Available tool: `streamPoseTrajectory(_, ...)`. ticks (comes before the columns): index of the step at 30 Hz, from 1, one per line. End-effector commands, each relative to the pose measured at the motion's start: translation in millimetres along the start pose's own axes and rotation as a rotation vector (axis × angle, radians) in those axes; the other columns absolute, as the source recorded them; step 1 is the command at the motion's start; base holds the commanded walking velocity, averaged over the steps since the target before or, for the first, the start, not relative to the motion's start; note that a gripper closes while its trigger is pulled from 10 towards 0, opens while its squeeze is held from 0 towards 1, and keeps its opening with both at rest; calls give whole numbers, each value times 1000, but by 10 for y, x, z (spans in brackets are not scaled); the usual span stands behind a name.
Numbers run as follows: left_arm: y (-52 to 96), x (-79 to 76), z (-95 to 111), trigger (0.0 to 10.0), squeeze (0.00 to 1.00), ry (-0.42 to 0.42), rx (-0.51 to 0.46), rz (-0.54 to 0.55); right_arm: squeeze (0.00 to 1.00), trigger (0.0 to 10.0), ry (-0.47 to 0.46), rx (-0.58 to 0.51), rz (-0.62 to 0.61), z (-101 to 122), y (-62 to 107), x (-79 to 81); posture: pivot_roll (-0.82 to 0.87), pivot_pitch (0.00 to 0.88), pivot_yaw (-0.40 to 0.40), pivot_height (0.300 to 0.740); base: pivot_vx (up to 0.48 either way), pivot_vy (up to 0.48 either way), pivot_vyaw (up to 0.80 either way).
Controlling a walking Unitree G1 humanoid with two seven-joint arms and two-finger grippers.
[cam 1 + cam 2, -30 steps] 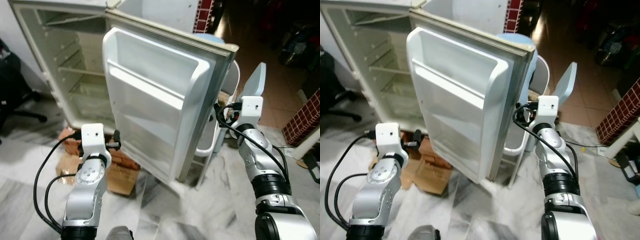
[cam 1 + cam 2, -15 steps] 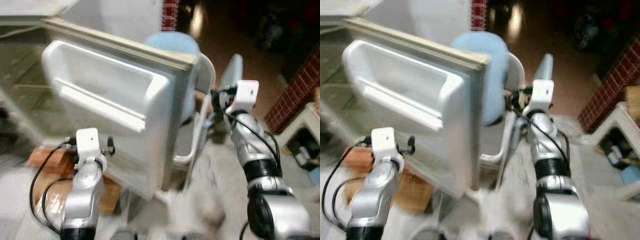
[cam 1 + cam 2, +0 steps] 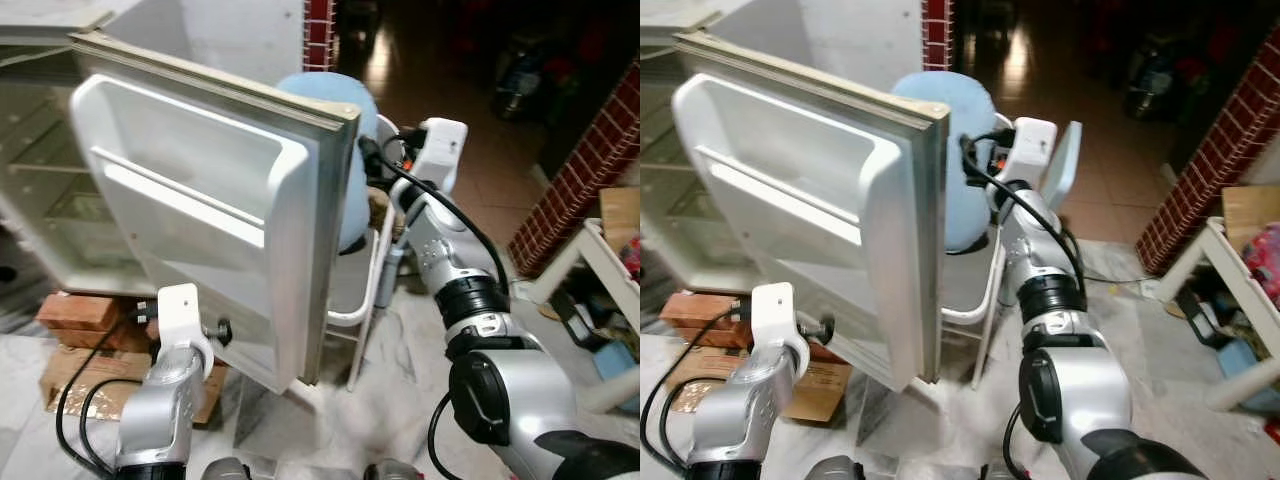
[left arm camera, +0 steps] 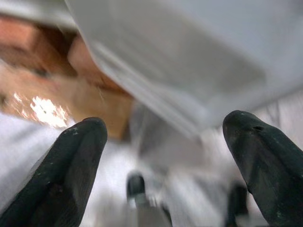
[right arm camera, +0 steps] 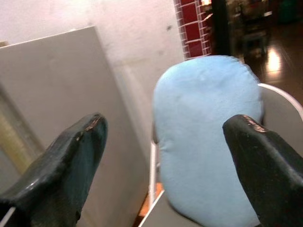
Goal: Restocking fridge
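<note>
Right pincer [image 5: 165,156] nearer blue cushion [image 5: 208,142]

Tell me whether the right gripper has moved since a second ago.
Yes. The right gripper has swung from beside the fridge door's outer edge to behind it, facing the blue cushion.

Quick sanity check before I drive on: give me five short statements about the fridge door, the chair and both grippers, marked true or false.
1. The fridge door stands open. True.
2. The door shelves hold bottles. False: the shelves that show are bare.
3. The right gripper is shut on the blue cushion. False: its fingers are spread apart, with the cushion ahead of them.
4. The left gripper is open, low by the door's bottom edge. True.
5. The fridge sits straight on the floor. False: bricks lie under it.
</note>
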State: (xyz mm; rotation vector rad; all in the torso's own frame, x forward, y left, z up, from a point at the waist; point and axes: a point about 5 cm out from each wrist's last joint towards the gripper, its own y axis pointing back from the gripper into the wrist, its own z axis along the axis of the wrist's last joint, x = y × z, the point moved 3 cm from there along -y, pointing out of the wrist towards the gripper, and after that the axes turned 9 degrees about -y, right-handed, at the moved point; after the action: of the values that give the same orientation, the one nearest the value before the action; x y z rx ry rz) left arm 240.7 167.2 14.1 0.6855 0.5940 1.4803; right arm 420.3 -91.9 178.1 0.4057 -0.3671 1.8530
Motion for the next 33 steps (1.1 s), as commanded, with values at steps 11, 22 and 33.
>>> streamPoseTrajectory(11, 11, -415, 45, 10000, 0, -358, 40, -254, 0, 10000, -74, 149, 637, -42, 239, 750, 70, 0, -7, 740, 0, 0, 0)
streamPoseTrajectory(22, 32, -427, 106, 10000, 0, -430, 9, -251, 0, 10000, 14, 216, 563, -170, 186, 630, 87, 0, -13, 740, 0, 0, 0)
streamPoseTrajectory(33, -20, -161, 426, 10000, 0, -347, -154, -11, 0, 10000, 114, 117, 340, -120, -19, 521, 109, 0, -21, 740, 0, 0, 73)
